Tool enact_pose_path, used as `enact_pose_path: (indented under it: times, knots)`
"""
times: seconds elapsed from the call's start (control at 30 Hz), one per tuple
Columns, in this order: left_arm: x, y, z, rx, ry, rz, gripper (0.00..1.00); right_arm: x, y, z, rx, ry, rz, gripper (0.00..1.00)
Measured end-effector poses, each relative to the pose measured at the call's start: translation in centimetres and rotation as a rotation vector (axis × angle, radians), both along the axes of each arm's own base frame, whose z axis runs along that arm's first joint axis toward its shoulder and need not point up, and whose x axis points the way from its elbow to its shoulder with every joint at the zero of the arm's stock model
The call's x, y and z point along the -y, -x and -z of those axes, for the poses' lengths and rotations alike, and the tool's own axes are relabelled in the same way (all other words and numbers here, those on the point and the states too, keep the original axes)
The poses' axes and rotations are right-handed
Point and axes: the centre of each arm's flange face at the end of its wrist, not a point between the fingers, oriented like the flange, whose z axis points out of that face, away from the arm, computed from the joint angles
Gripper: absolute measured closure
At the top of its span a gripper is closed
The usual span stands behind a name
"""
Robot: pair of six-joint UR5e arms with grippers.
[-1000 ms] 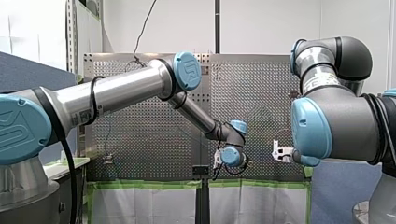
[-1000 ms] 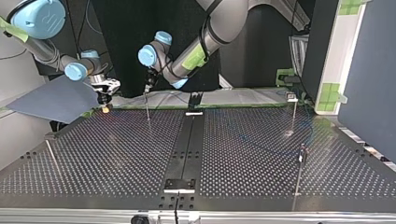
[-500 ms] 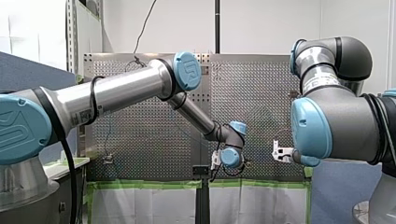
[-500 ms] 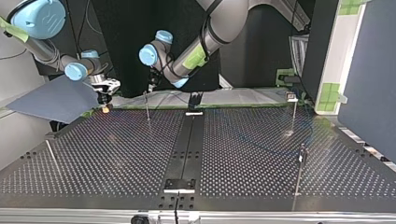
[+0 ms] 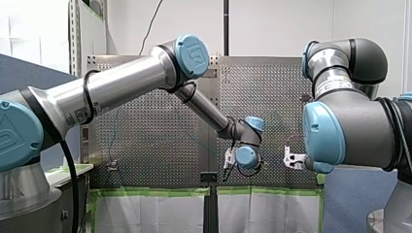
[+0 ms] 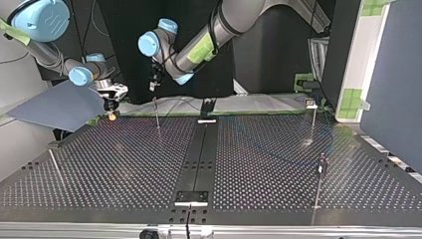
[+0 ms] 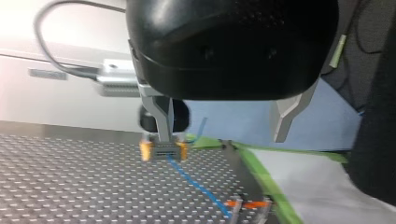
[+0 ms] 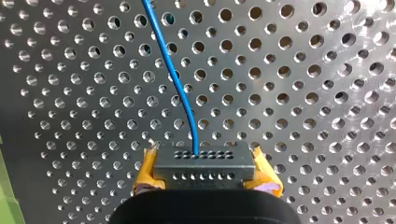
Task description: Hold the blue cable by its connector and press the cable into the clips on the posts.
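My left gripper rose off the post, jaws open, empty. My right gripper clamps the connector; clipping the blue cable likely mostly remains.

A perforated table is divided down the middle by a black strip. In the front view, green tape is run along its lower edge, and a white sheet is hung below. In the top view, a grey-blue board is seen at the left and a dark blue partition at the right.
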Motion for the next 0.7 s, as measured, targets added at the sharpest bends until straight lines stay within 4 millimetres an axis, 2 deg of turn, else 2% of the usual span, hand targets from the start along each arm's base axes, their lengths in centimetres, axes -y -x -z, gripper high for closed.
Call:
enact_pose_path:
  times: [0.5,0.7]
  knots:
    - [-1.8,0.8,-6.0,0.074,0.157,-0.085,0.0,-0.1,-0.2,0.1,0.004,-0.003,-0.002,1.0]
    - [-3.3,1.7,-7.8,0.075,0.148,-0.126,0.0,-0.1,-0.2,0.1,0.004,-0.004,-0.002,1.0]
